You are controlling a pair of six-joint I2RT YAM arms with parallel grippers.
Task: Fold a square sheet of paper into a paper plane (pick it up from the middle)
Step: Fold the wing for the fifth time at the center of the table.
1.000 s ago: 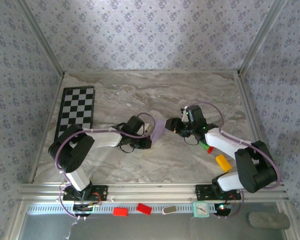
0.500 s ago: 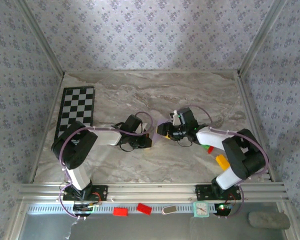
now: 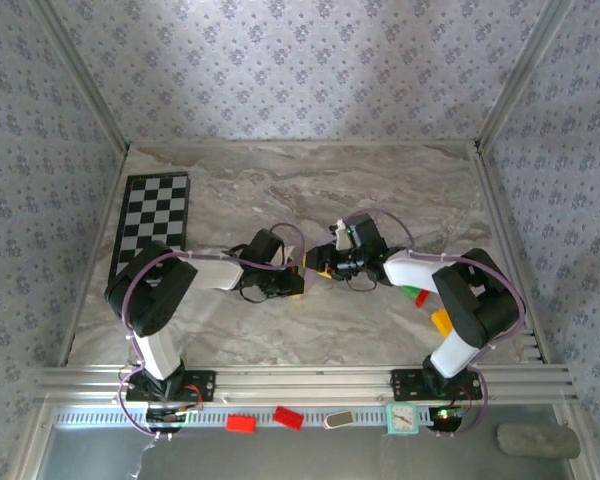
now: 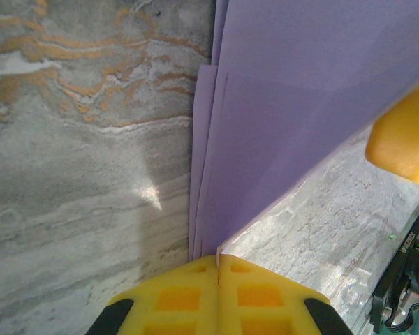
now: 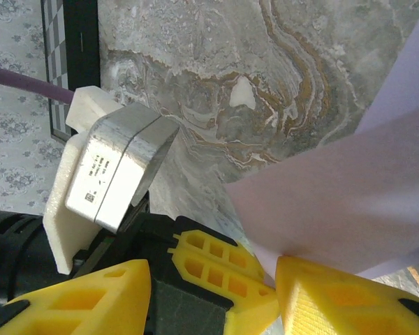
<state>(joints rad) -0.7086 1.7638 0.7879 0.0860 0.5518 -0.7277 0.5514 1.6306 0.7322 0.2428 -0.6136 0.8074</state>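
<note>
The square sheet of paper is pale lilac and folded into several layers with a slanted lower edge. My left gripper is shut on its near corner, yellow fingertips pressed together. In the top view the left gripper and the right gripper meet at mid-table, and the paper is mostly hidden between them. In the right wrist view my right gripper is open. Its jaws straddle the left gripper's fingertips and the paper's lower corner, with the right-hand finger against the paper.
A black-and-white checkerboard lies at the left. Small coloured blocks, red-green and yellow, sit under the right arm. Red blocks and a small clock rest on the front rail. The left wrist's camera housing is close.
The right gripper has slid left, right up to the left gripper, and its jaws have narrowed slightly. The lilac strip seen between them earlier is now mostly covered. The left arm has stayed put.
</note>
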